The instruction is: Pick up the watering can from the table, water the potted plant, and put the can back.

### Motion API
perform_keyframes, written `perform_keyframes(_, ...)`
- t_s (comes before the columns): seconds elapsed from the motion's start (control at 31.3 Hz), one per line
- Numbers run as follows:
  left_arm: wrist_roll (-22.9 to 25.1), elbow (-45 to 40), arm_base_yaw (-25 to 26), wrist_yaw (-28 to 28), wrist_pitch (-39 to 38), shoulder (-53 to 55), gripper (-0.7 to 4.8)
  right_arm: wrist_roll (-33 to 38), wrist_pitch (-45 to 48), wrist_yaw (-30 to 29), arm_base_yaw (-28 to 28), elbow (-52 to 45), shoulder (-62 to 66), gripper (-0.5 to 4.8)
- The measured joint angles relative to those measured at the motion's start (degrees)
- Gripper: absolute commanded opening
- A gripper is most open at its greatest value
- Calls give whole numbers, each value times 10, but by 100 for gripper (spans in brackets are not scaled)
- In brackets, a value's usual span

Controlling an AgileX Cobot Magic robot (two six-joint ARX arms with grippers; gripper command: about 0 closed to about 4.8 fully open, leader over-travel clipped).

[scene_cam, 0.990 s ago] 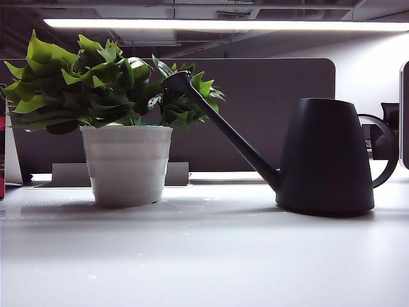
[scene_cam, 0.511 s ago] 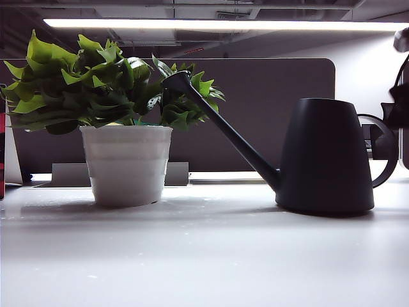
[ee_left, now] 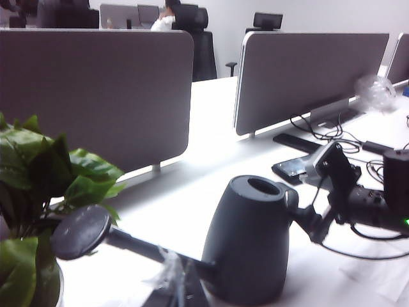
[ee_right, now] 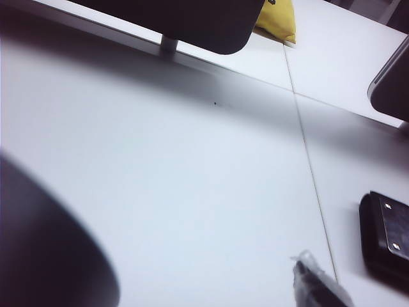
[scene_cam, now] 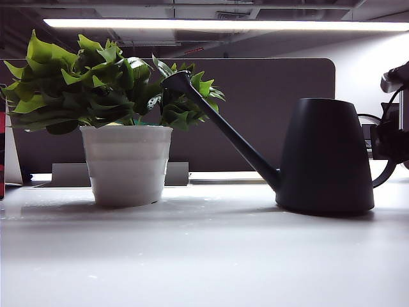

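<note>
Both jaws empty: right gripper (ee_left: 305,220) spread wide beside watering can (scene_cam: 326,157) handle; left gripper fully shut.

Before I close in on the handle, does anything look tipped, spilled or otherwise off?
Nothing stands out. The watering can stands upright on the table, its spout reaching into the leaves of the potted plant, which also stands upright. No spill shows. The right claw is by the can's handle; the left claw is barely visible.
</note>
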Motion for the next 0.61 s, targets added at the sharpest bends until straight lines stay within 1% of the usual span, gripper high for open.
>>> perform_keyframes(0.19,0,0,0,0,-25,0,-5,10,16,0,0,41,44,479)
perform_keyframes(0.22,0,0,0,0,-27,0,-5,10,15,0,0,45,50,364)
perform_keyframes(0.26,0,0,0,0,-28,0,-5,11,15,0,0,46,54,239)
perform_keyframes(0.29,0,0,0,0,-29,0,-5,13,13,0,0,47,57,88)
perform_keyframes(0.32,0,0,0,0,-29,0,-5,13,10,0,0,47,58,-5)
perform_keyframes(0.35,0,0,0,0,-30,0,-5,14,9,-3,0,48,58,2)
perform_keyframes(0.51,0,0,0,0,-30,0,-5,20,15,-22,2,48,58,-1)
perform_keyframes(0.61,0,0,0,0,-30,0,-5,20,20,-19,3,49,57,-1)
